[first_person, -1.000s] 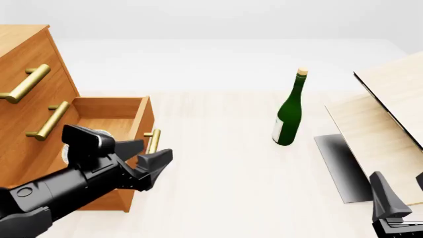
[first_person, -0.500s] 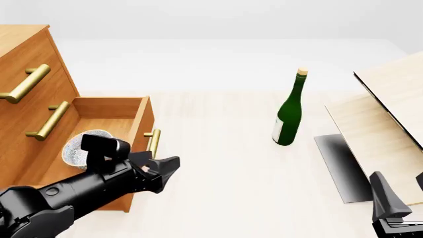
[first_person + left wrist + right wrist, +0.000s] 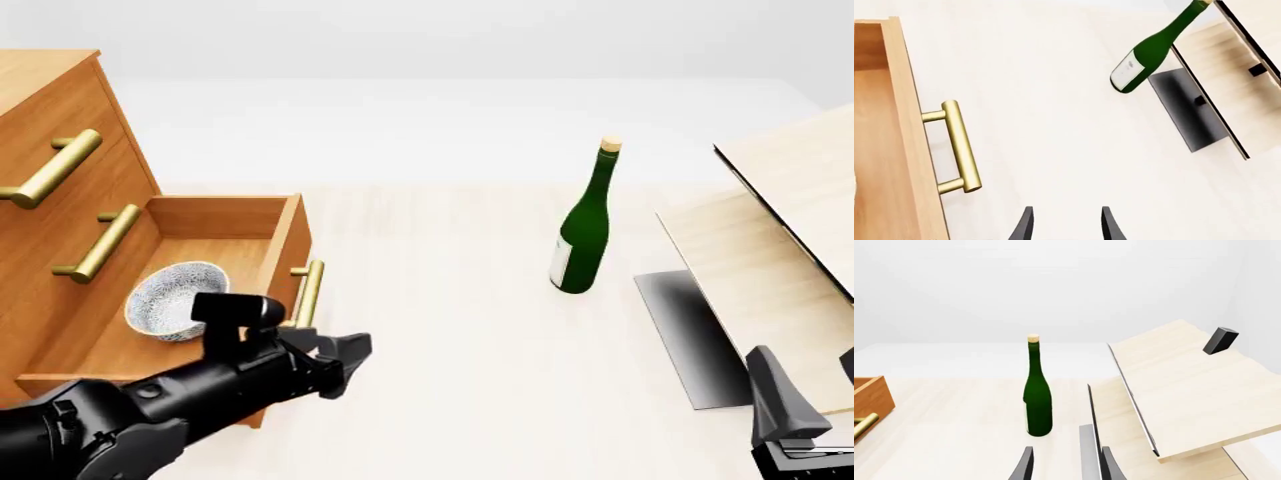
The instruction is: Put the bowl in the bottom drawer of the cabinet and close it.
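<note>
Left gripper (image 3: 350, 362) hangs low over the table (image 3: 454, 330), its fingers parted and empty, just in front of the bottom drawer (image 3: 274, 262) and near its brass handle (image 3: 307, 292). That drawer stands pulled out of the cabinet (image 3: 54, 190), which fills the left side of the front view, with two shut upper drawers above it. Inside the open drawer the bowl (image 3: 174, 299) sits upright on the wooden floor, toward the near end, apart from the drawer walls. In the left wrist view the drawer front (image 3: 904, 135) and its handle (image 3: 961, 147) lie beside the two dark fingertips (image 3: 1024, 227), not touching them.

Farther right, well apart from the drawer, a green bottle (image 3: 585, 230) with a cork stands upright on bare table. Past it, pale light-wood boards (image 3: 767, 260) lean over a dark base plate (image 3: 681, 335). Right gripper (image 3: 1066, 467) sits at the near right corner, fingers parted with nothing between them, pointing toward the bottle (image 3: 1037, 400) and the boards (image 3: 1181, 390).
</note>
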Controlling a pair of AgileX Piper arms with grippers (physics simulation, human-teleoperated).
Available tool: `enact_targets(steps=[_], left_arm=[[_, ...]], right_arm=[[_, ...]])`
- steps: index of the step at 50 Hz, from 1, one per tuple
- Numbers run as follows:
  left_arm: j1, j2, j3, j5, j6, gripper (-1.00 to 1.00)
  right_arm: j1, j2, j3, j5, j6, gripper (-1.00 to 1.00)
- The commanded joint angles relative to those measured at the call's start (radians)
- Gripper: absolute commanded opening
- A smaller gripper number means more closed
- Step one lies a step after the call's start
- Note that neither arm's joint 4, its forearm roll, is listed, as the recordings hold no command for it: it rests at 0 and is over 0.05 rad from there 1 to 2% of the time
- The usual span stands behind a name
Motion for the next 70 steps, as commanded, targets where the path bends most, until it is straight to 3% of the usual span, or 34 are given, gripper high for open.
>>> enact_targets(steps=[1,21,39,70], left_arm=[[0.000,0.062,0.011,-0.037,-0.035,1.00],[0.022,0.155,0.018,-0.084,-0.067,1.00],[0.098,0.218,0.023,-0.096,-0.067,1.00],[0.171,0.199,0.049,-0.075,-0.056,1.00]], right_arm=[[0.000,0.000,0.000,0.000,0.000,1.00],[0.000,0.000,0.000,0.000,0.000,1.00],[0.000,0.000,0.000,0.000,0.000,1.00],[0.000,0.000,0.000,0.000,0.000,1.00]])
